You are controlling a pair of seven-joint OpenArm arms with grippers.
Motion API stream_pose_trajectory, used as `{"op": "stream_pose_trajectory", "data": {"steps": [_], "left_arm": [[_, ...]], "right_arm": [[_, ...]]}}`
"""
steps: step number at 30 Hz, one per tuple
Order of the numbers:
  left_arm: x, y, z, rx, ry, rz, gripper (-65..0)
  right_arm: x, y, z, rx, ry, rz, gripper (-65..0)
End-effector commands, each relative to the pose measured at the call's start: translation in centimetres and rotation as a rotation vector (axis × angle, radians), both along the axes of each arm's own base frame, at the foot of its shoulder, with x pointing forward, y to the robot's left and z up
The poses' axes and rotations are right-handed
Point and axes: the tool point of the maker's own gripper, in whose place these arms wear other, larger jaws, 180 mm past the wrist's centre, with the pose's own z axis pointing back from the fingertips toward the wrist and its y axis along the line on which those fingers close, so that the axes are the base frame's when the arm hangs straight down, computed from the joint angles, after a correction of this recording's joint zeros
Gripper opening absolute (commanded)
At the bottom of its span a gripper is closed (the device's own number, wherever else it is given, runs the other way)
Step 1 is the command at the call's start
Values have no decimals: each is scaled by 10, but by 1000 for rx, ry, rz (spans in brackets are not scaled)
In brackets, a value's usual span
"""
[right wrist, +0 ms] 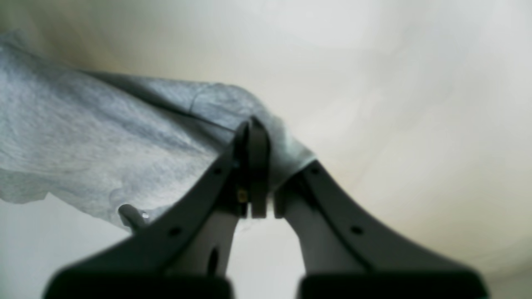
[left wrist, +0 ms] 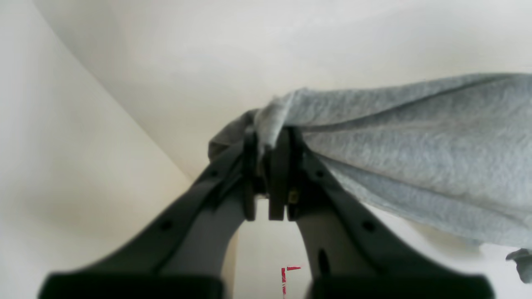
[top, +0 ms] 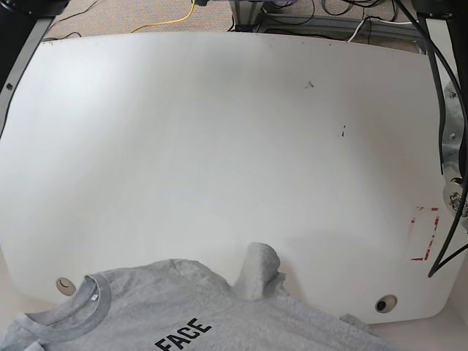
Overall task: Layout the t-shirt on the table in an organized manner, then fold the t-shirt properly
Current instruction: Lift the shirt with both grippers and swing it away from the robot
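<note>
The heather-grey t-shirt (top: 219, 314) fills the bottom edge of the base view, collar at the lower left and dark lettering reading "FACE" facing up, with one bunched sleeve (top: 257, 272) poking toward the table's middle. Neither gripper shows in the base view. In the left wrist view my left gripper (left wrist: 268, 137) is shut on a pinched fold of the t-shirt (left wrist: 415, 137), which stretches off to the right. In the right wrist view my right gripper (right wrist: 262, 145) is shut on another fold of the t-shirt (right wrist: 104, 145), which stretches off to the left. The white table (top: 219, 146) lies below.
A red dashed-rectangle marking (top: 425, 232) sits near the table's right edge; its corner (left wrist: 286, 274) shows under the left gripper. Two round grommet holes (top: 65, 284) (top: 385, 303) flank the shirt. Dark cables (top: 442, 110) hang along the right side.
</note>
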Motion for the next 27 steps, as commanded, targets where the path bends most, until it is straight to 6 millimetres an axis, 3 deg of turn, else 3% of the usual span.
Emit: {"op": "stream_pose_trajectory", "data": {"steps": [1,27], "left_arm": [[-10,6,24,2,-68,14,-646],[-8,3,21,0,-65,8,-646]], "right_arm": [[-7,-2,23,5,-70,-1,-650],[-4,2,17,9,-58,9,-650]]}}
